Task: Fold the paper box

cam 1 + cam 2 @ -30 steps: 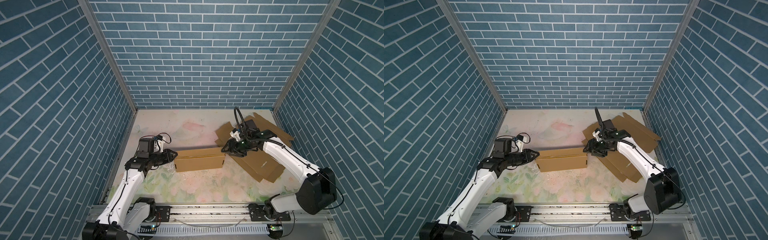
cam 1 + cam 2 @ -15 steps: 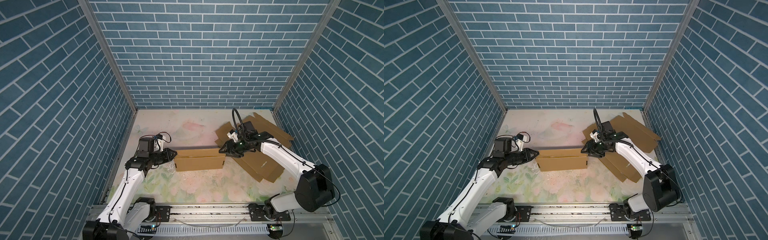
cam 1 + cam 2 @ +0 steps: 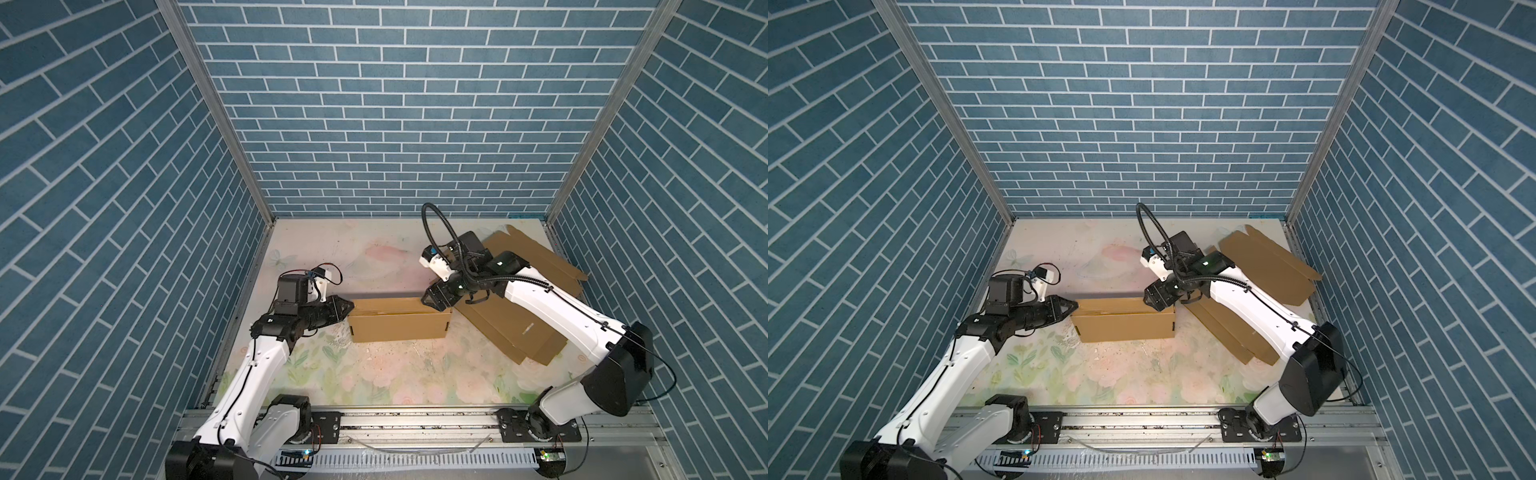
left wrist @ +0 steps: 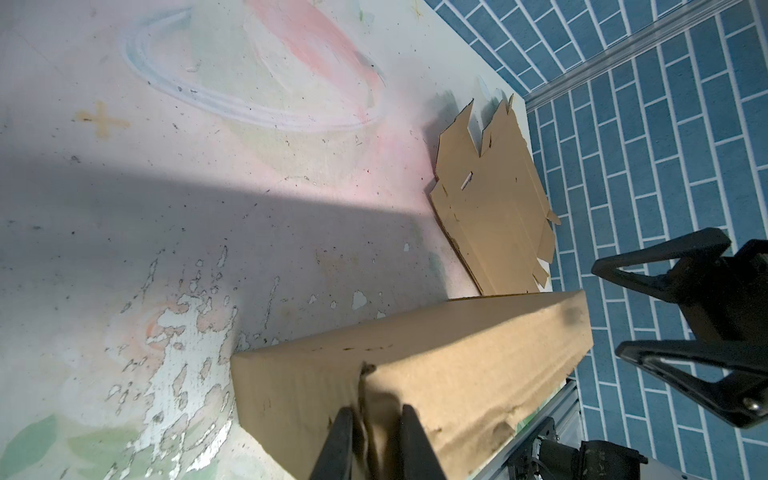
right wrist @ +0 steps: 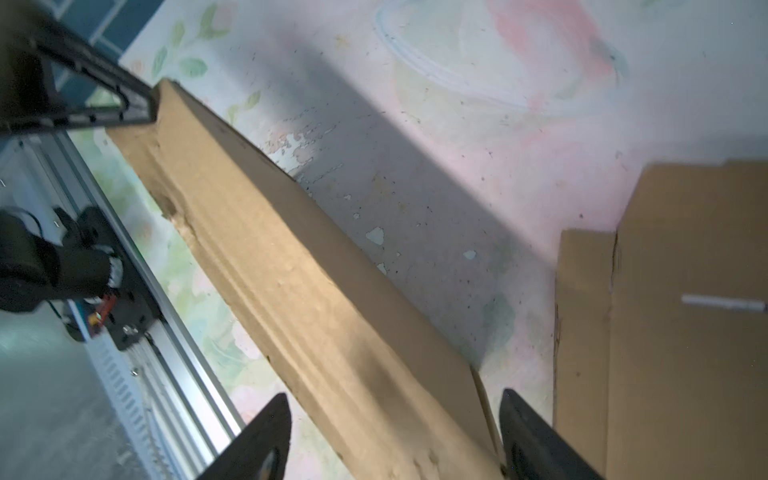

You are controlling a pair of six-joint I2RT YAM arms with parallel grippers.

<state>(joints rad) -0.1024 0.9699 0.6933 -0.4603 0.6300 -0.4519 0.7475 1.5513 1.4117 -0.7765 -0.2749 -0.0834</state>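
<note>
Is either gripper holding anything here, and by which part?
The left gripper pinches the box by its left end. The right gripper stands open astride the other end, holding nothing.

Bright, even light falls from overhead in both top views: the floral tabletop (image 3: 374, 374) is crisp, shadows under the arms are short and soft, and the blue brick walls (image 3: 104, 208) splay outward at the edges from wide-angle stretch. In the left wrist view 1 broad grey shadow band crosses the tabletop beside the paper box (image 4: 457, 353), whose upper face glows warm; the left gripper (image 4: 377, 411) reads dark and soft. The right wrist view is hazier, the box smeared, the right gripper (image 5: 395, 397) a blurred black silhouette.
</note>
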